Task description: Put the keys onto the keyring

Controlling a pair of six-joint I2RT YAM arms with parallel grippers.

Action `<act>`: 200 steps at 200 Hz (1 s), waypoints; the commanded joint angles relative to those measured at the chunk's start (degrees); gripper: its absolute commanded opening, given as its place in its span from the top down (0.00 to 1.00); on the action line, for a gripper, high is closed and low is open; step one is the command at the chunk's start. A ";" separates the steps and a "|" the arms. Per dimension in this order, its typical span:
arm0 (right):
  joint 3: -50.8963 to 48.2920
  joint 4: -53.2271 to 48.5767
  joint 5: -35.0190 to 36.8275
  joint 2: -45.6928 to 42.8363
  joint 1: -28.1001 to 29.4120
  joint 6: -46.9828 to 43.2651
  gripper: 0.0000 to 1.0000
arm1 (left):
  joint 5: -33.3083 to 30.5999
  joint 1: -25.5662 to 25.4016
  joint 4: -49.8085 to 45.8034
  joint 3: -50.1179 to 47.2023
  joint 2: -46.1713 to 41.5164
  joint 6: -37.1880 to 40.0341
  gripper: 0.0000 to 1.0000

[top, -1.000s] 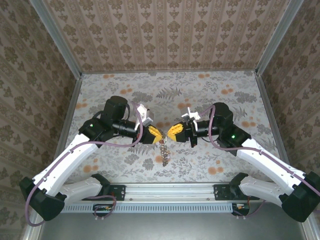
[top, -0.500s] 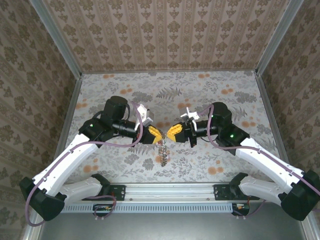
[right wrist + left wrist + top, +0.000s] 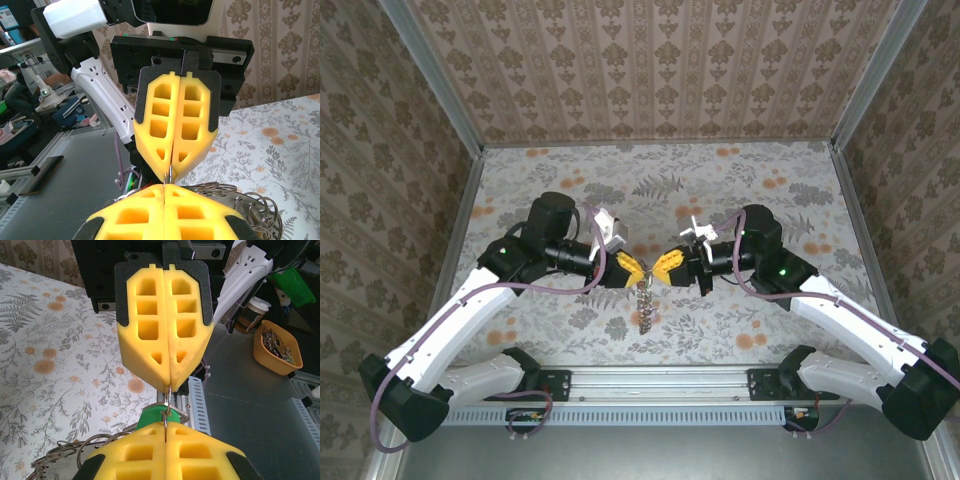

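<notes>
On the left, the left end effector (image 3: 636,267), yellow foam fingers clamped fully shut, was nipping a thin silver wire loop (image 3: 168,399) at its very tip. Right under that meeting point, hanging clear above the flower-printed desk (image 3: 740,190), was the bunch of small metal keys and grey rings (image 3: 645,305). A green plastic key tag (image 3: 151,418) peeked from behind the left fingers. The big brownish-grey keyring could not be told apart from the tangle of grey coils (image 3: 250,207). On the right, the right end effector (image 3: 662,267) was equally shut, tip to tip with its partner, pinching the same loop.

My read: the threading step was in hand, with a key being worked onto a ring. The next move would call for a tiny slide or twist along the wire, with neither pinch slipping. In the way was the dangling bunch itself, which could swing or snag. Off the desk stood an orange tub of metal bits (image 3: 277,347) and a paper cup (image 3: 252,315), no hindrance.
</notes>
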 commanded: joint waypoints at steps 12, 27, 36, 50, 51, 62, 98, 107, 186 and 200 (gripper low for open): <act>1.90 1.93 -1.90 0.26 0.95 0.26 1.00 | 0.84 -0.59 0.22 1.98 0.16 1.18 1.00; 2.08 2.06 -1.87 0.22 1.16 0.26 1.00 | 0.78 -0.66 0.17 1.98 0.29 1.19 1.00; 2.13 2.13 -1.83 0.18 1.24 0.31 1.00 | 0.85 -0.65 0.11 1.98 0.34 1.16 1.00; 2.34 2.14 -1.69 0.26 1.49 0.26 1.00 | 0.76 -0.75 0.11 2.01 0.44 1.18 1.00; 2.34 2.13 -1.72 0.26 1.50 0.26 1.00 | 0.76 -0.76 0.10 2.00 0.44 1.13 1.00; 2.42 2.13 -1.74 0.28 1.67 0.12 1.00 | 0.67 -0.81 0.08 1.98 0.54 1.18 1.00; 2.60 2.21 -1.88 0.44 1.92 -0.07 1.00 | 0.53 -0.93 0.08 2.18 0.97 1.04 1.00; 2.55 2.22 -1.84 0.45 2.03 -0.09 1.00 | 0.52 -0.86 0.15 2.22 1.06 1.07 1.00; 2.26 -1.17 -1.43 0.06 2.46 -1.60 1.00 | 1.09 -0.18 0.86 2.19 0.71 -0.29 1.00; 2.33 -2.37 -0.89 -0.25 2.55 -2.26 1.00 | 1.37 0.04 1.15 2.20 0.58 -0.62 1.00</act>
